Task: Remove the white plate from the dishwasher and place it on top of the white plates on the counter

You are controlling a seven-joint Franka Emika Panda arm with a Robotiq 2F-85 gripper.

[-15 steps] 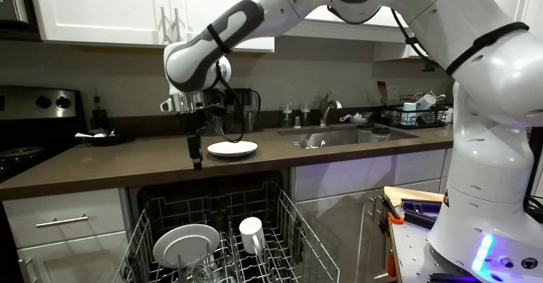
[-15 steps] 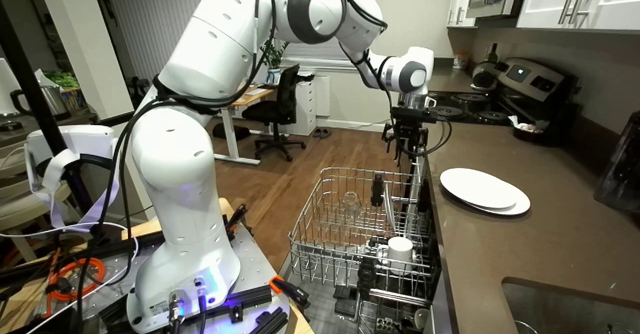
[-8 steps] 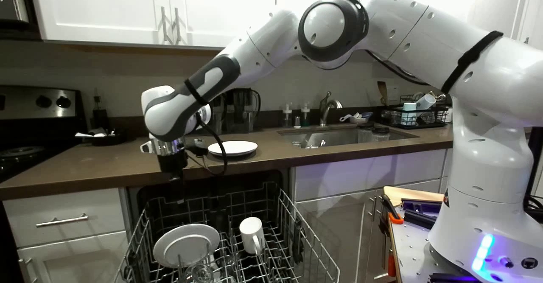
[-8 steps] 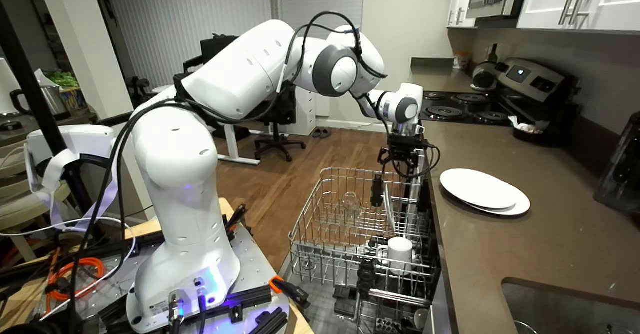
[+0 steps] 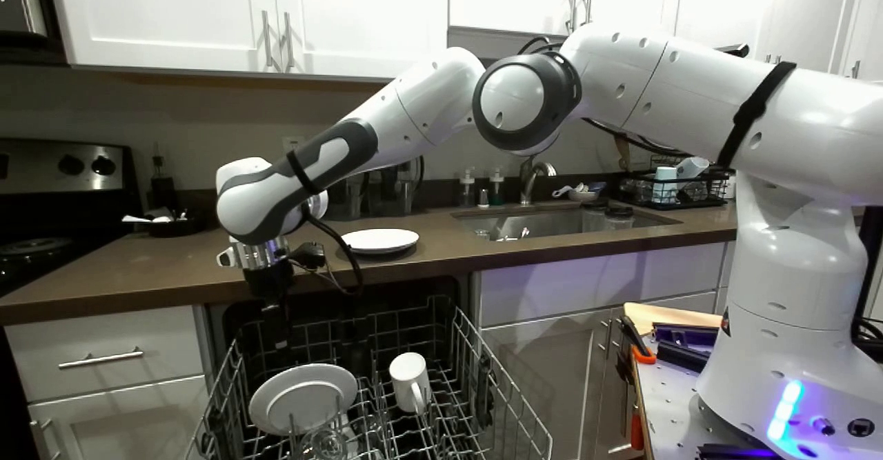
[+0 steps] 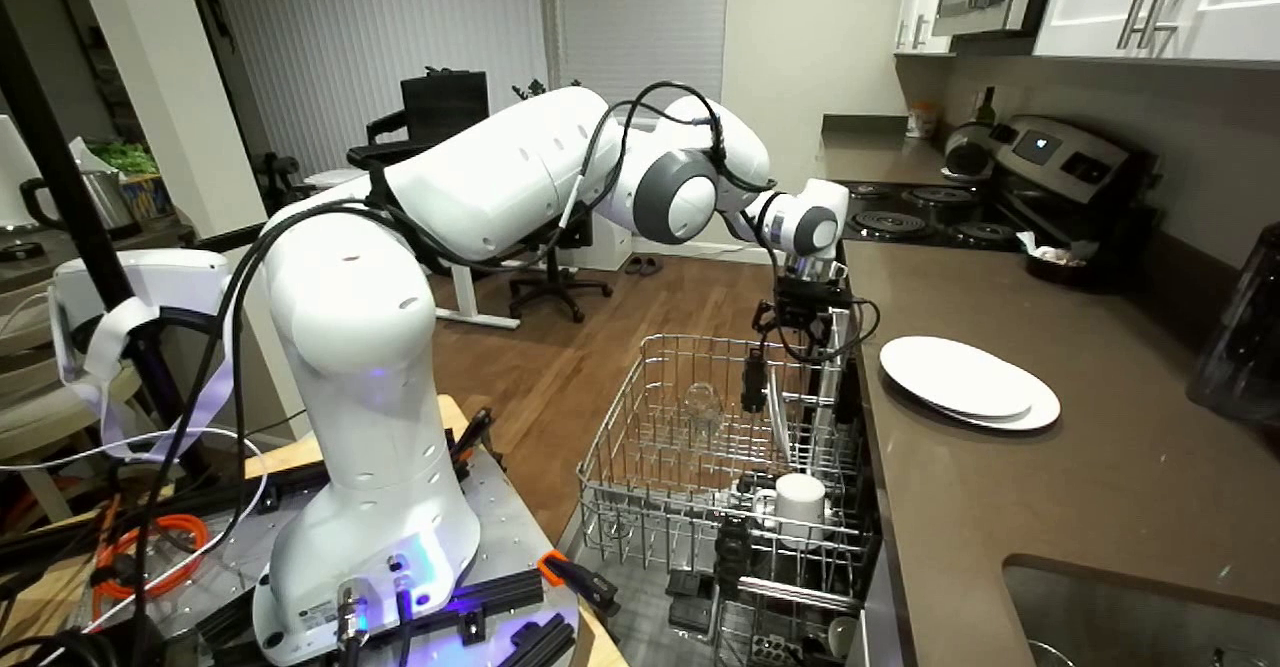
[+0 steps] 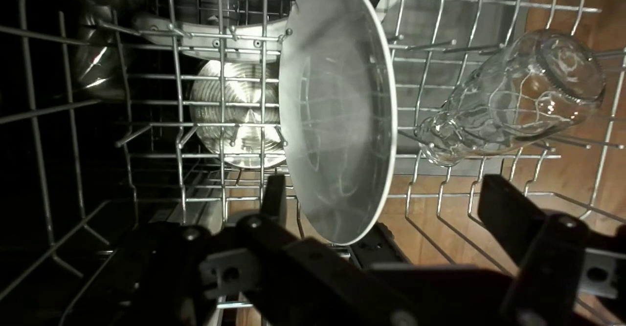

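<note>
The white plate (image 5: 303,401) stands tilted in the wire rack of the dishwasher (image 5: 510,394). It also shows in an exterior view (image 6: 777,412), edge-on, and large in the wrist view (image 7: 342,111). My gripper (image 7: 384,194) is open and empty. In the wrist view the plate's near edge lies between the two fingers, closer to the left one. In an exterior view my gripper (image 5: 279,343) hangs just above and behind the plate's upper rim; no contact shows. The white plates (image 6: 960,377) lie stacked on the counter (image 6: 1050,517), near its front edge.
A white cup (image 5: 409,381) stands in the rack beside the plate. A clear glass (image 7: 513,101) leans in the rack to the plate's right in the wrist view. The counter's front edge (image 5: 276,287) runs just behind the gripper. A sink (image 5: 552,222) is farther along.
My arm has come down from above counter height to just over the plate in the rack, shifting a little left in an exterior view. The plate, cup and stacked plates have not moved.
</note>
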